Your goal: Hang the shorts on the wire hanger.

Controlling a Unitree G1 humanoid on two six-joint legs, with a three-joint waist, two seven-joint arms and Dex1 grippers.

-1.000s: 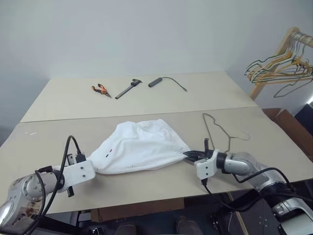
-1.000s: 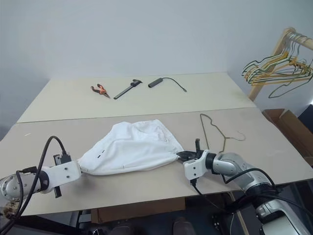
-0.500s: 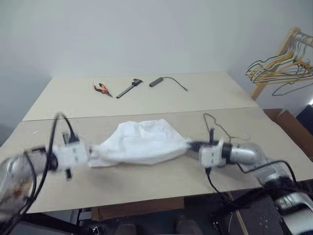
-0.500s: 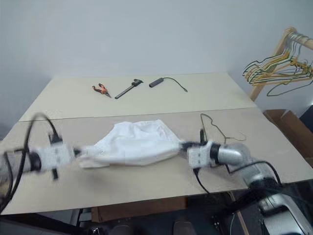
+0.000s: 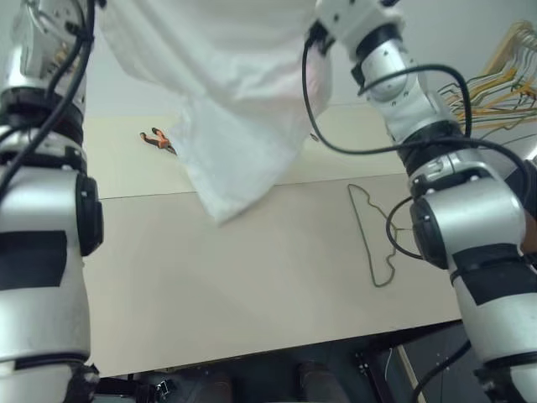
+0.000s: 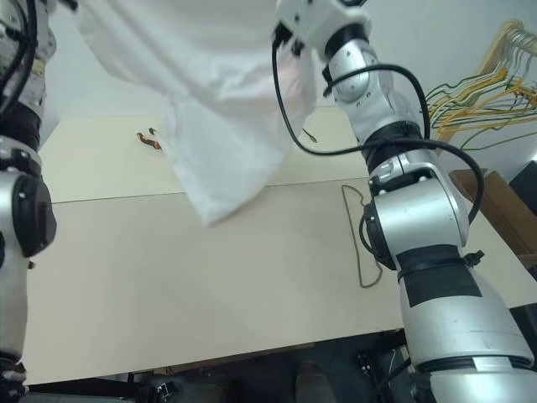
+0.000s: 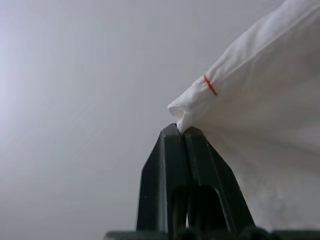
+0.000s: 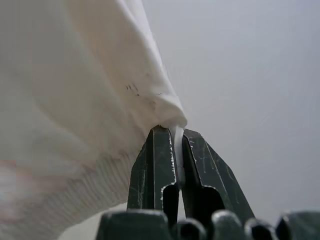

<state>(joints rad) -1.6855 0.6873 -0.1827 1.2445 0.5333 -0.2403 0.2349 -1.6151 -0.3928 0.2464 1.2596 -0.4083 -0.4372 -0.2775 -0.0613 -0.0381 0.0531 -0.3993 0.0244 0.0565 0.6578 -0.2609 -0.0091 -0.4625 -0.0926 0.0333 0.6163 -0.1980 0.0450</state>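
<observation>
— Left wrist view: how's the grip?
— Left gripper pinched tight on one corner of the shorts; right gripper pinched on another.
— Shorts? Hanger?
— Shorts raised, hanging above the table. Wire hanger flat on it, beside the right arm.

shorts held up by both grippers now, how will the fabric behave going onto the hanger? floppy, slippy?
Likely very floppy: the shorts sag in a loose drape between the left gripper and right gripper. Probably light, since thin pinches of cloth carry them. May slide on the thin wire hanger.
</observation>
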